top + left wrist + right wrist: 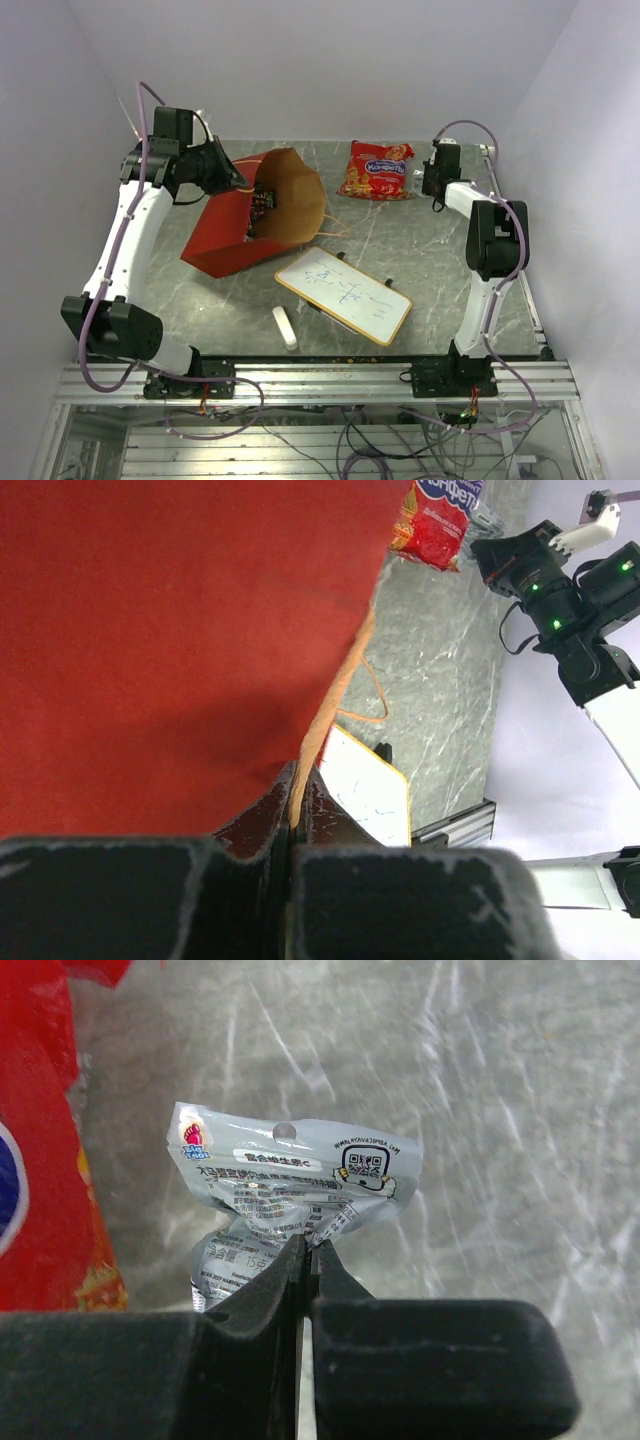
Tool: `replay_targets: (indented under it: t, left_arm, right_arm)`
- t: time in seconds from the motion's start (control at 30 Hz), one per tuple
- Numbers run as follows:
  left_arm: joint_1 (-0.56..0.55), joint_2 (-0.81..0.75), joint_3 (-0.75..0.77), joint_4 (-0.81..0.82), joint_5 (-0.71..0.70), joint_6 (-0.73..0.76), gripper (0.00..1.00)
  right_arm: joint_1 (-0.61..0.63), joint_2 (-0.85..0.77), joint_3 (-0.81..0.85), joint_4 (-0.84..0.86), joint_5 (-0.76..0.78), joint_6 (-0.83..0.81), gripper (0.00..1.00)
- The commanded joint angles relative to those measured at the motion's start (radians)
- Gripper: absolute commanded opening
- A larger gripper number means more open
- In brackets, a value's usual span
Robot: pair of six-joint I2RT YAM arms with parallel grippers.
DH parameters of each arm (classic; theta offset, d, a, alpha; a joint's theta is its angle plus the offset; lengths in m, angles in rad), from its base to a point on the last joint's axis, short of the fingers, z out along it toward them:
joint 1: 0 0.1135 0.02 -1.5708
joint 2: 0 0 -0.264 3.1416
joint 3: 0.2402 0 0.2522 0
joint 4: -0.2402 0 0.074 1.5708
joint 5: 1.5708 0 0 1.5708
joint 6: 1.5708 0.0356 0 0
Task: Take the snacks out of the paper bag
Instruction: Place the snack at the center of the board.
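Note:
The red paper bag (pixel 225 235) lies tilted on the table's left, its brown mouth (pixel 290 195) open toward the right, with small dark packs (pixel 262 200) inside. My left gripper (pixel 236 180) is shut on the bag's rim; the left wrist view shows the bag's rim edge (pixel 325 720) pinched between the fingers (pixel 330 805). The large red-orange snack bag (pixel 377 169) lies at the back centre; it also shows in the left wrist view (pixel 432 525). My right gripper (pixel 428 181) is just right of it, shut on a small silvery wrapper (pixel 300 1175) above the table.
A white whiteboard with a yellow rim (pixel 343 294) lies at front centre, and a small white eraser stick (pixel 285 327) to its left. The bag's twine handle (pixel 335 228) trails onto the table. The red-orange bag's edge (pixel 40 1160) lies left of the wrapper.

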Motion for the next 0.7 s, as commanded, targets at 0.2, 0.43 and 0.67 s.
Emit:
replay_targets:
  t: [0.2, 0.43, 0.67]
  left_arm:
    - [0.002, 0.011, 0.031, 0.017, -0.046, 0.001, 0.07]
    - [0.002, 0.026, 0.049, 0.024, -0.041, -0.008, 0.07]
    - [0.002, 0.046, 0.081, 0.004, 0.002, -0.031, 0.07]
  right_arm:
    - [-0.011, 0.09, 0.109, -0.044, -0.101, 0.099, 0.37]
    - [-0.01, -0.022, 0.146, -0.248, -0.017, 0.18, 0.75]
    - [0.037, -0.18, 0.199, -0.541, -0.031, 0.266, 0.79]
